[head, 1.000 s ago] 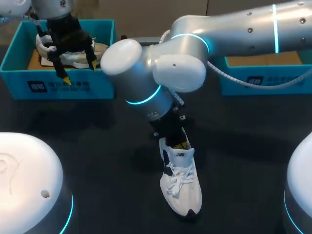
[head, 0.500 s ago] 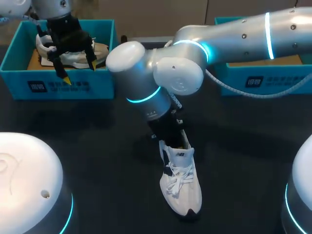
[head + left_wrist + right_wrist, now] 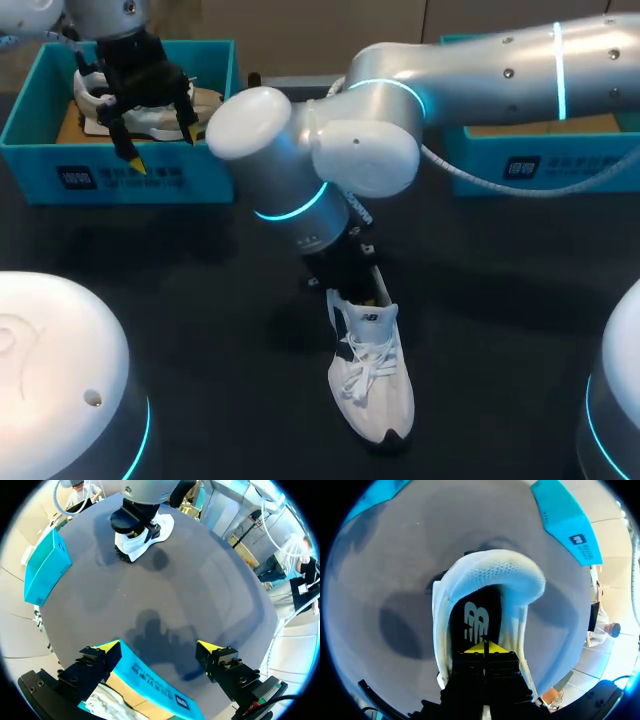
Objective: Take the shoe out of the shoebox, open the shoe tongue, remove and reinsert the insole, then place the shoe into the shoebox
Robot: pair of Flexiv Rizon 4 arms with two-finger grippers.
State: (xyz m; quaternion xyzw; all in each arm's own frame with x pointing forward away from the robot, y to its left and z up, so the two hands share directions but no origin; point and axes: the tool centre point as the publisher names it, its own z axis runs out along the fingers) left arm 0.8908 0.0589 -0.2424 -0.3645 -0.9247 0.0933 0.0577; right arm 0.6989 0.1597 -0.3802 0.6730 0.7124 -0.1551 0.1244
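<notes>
White shoe [image 3: 492, 575] has the right tool [image 3: 484, 649] inside its opening.

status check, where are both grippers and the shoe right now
Left gripper open, above the teal cardboard shoebox. Right gripper shut, tips down inside the white lace-up sneaker on the black table. Another white shoe lies in that shoebox.

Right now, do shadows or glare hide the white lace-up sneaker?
Head view: no glare on white lace-up sneaker; right gripper covers its heel. Left wrist view: left gripper casts shadow on dark grey table. Right wrist view: shadows flank sneaker.
</notes>
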